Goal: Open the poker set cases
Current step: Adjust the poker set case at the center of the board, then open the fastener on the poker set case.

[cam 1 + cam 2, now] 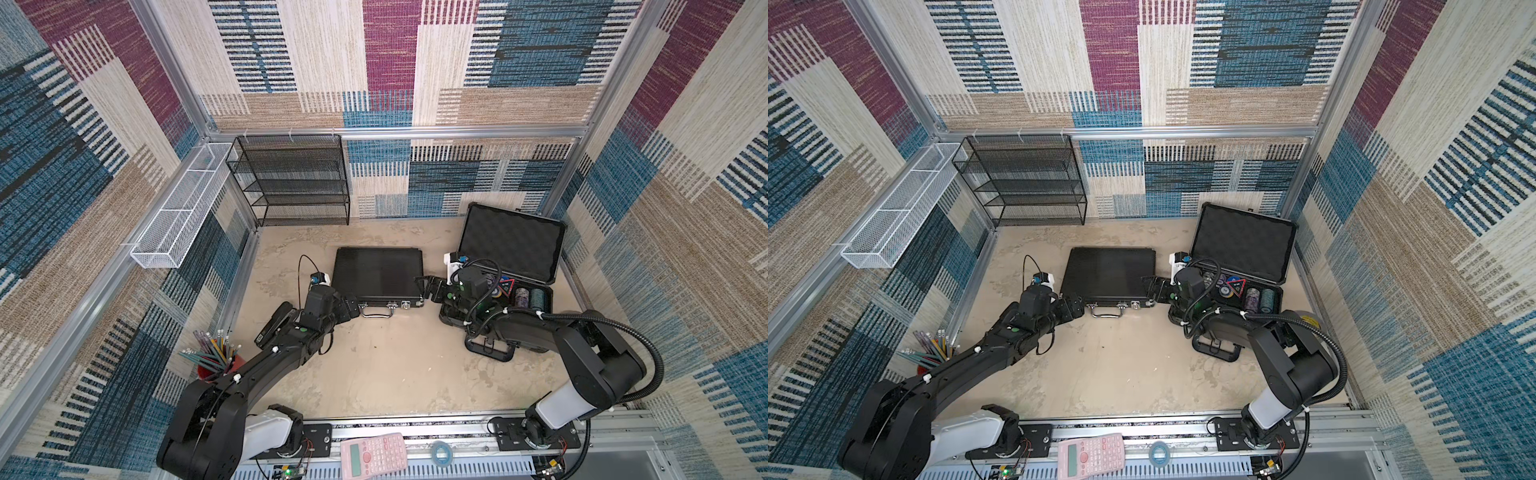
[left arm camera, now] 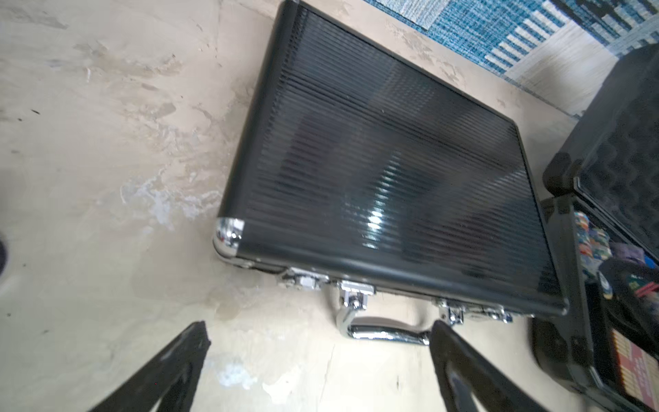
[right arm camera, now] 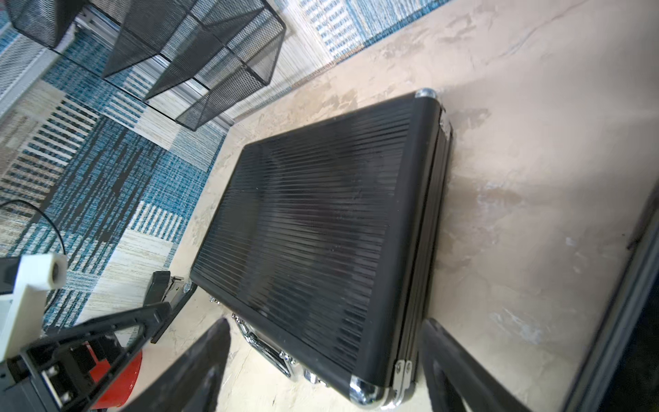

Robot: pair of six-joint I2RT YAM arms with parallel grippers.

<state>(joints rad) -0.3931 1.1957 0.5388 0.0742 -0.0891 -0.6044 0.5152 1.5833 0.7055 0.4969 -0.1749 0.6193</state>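
Poker set cases sit on a beige tabletop (image 1: pixel 395 374) inside a booth with patterned fabric walls. We see the slim black ribbed case (image 1: pixel 378 274) lying flat near the middle of the table with its lid down. Its chrome handle (image 1: pixel 376 312) and silver latches (image 1: pixel 405 305) face the robot. Just to its right is the bulkier dark case (image 1: pixel 513 245), already open. Its foam-lined lid tilts up toward the back wall, and stacks of poker chips (image 1: pixel 527 297) show in the base. The left gripper (image 1: pixel 353 308) is at the slim case's near left corner. In the left wrist view its fingers (image 2: pixel 171 371) are spread wide, holding nothing, with the chrome handle just past the fingertips. The right gripper (image 1: pixel 427 286) is at the same case's near right corner, in the gap between the two cases. In the right wrist view its fingers (image 3: pixel 460 374) stand apart on either side of that corner, and we cannot tell whether they touch it. A black mesh shelf (image 1: pixel 291 183) stands at the back left and a white mesh basket (image 1: pixel 178 208) hangs on the left wall. Near the left arm are a red cup of pencils (image 1: pixel 206 372) and a black stapler (image 1: pixel 274 322). A pink calculator (image 1: pixel 374 453) lies on the front rail.
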